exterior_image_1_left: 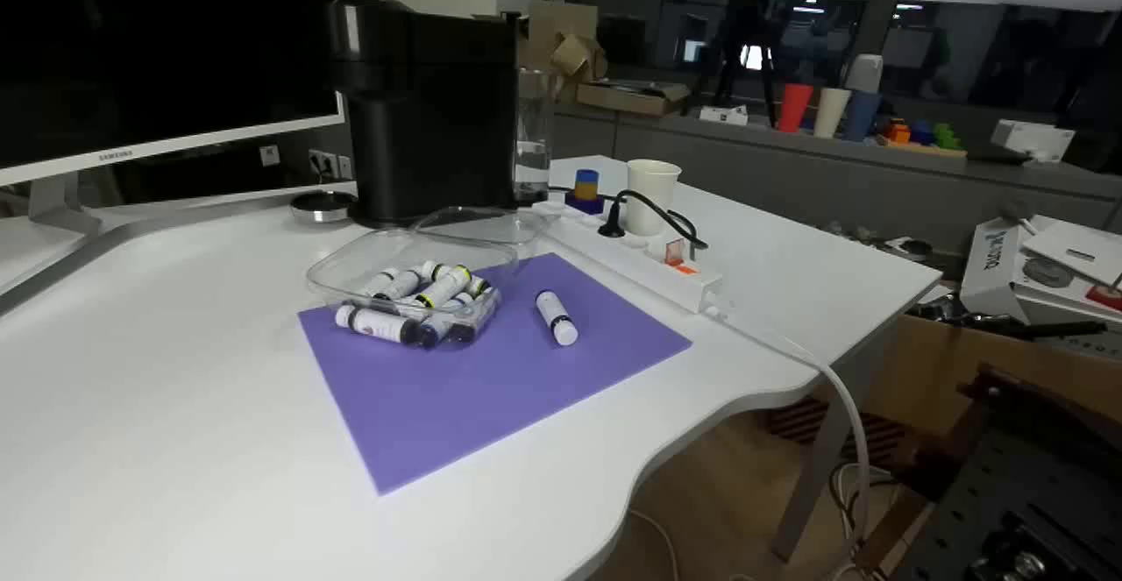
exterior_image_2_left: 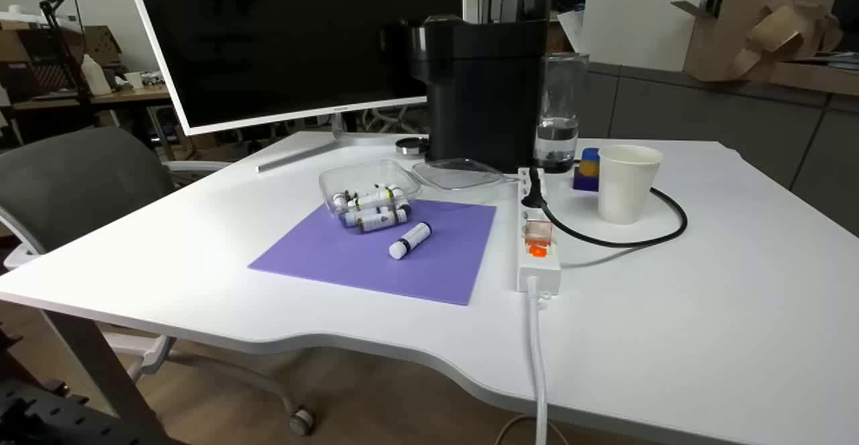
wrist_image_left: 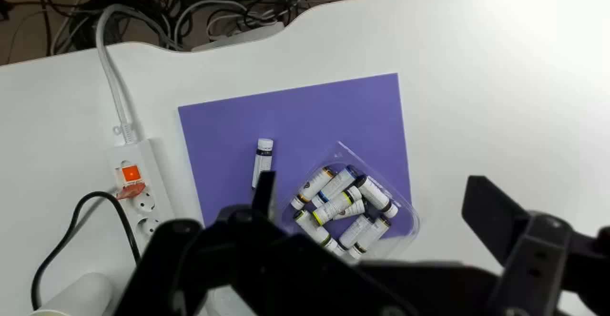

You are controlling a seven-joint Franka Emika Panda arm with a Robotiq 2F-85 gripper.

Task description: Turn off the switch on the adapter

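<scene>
The adapter is a white power strip on the white table, seen in both exterior views [exterior_image_1_left: 605,248] [exterior_image_2_left: 539,274] and at the left of the wrist view [wrist_image_left: 159,189]. Its orange switch [wrist_image_left: 131,173] is near the cable end and also shows in both exterior views [exterior_image_1_left: 685,269] [exterior_image_2_left: 537,252]. A reddish clear flap [wrist_image_left: 130,190] stands raised beside the switch, also in an exterior view [exterior_image_2_left: 539,231]. My gripper [wrist_image_left: 371,178] is open and empty above the table, with the strip off beyond its left finger. The gripper is outside both exterior views.
A black plug [exterior_image_2_left: 534,196] with a looping cord sits in the strip. A white cup [exterior_image_2_left: 627,186] stands beside it. A purple mat [wrist_image_left: 295,111] holds a clear tub of bottles [wrist_image_left: 355,149] and one loose bottle [wrist_image_left: 262,163]. A black machine [exterior_image_1_left: 438,116] stands behind.
</scene>
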